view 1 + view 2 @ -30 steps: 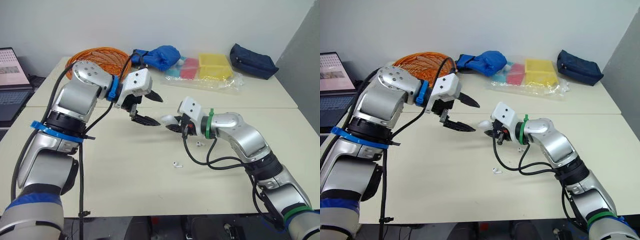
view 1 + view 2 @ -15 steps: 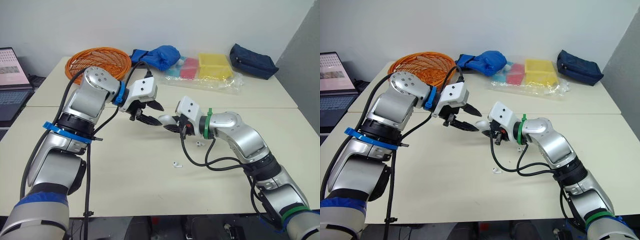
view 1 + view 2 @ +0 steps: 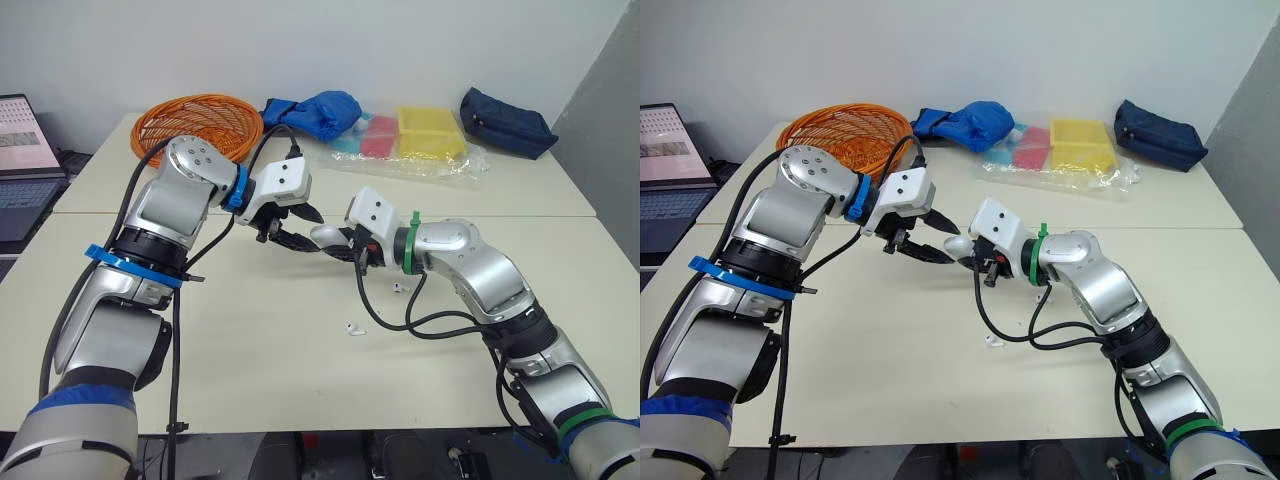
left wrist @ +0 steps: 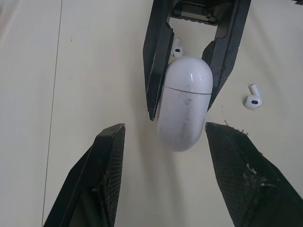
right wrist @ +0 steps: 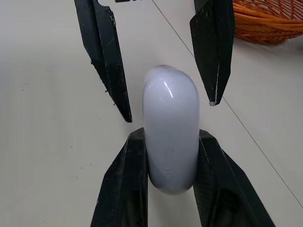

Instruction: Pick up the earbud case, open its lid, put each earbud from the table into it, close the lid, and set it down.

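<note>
case held in the air between the two grippers

the case (image 5: pixel 170 130) is pinched by the right gripper (image 3: pixel 345 247) and is held lying level above the table (image 3: pixel 250 340), not touching it. in the right wrist view the two black fingers (image 5: pixel 129 175) are seen pressed on its two sides, near one end. the lid is shut; a thin seam is seen across the white shell in the left wrist view.

the left gripper (image 4: pixel 164 126) is brought to the free end of the case from the opposite side. its fingers are spread, and the rounded end of the case is placed between them. a gap is seen on each side, so the case is not touched by them.

two earbuds are left on the table, under and beside the right arm: one (image 3: pixel 398 288) just below the wrist, the other (image 3: pixel 352 328) nearer to the front edge. they are apart from each other.

an orange basket (image 3: pixel 195 118) is seen at the far left of the table, behind the left arm.
</note>
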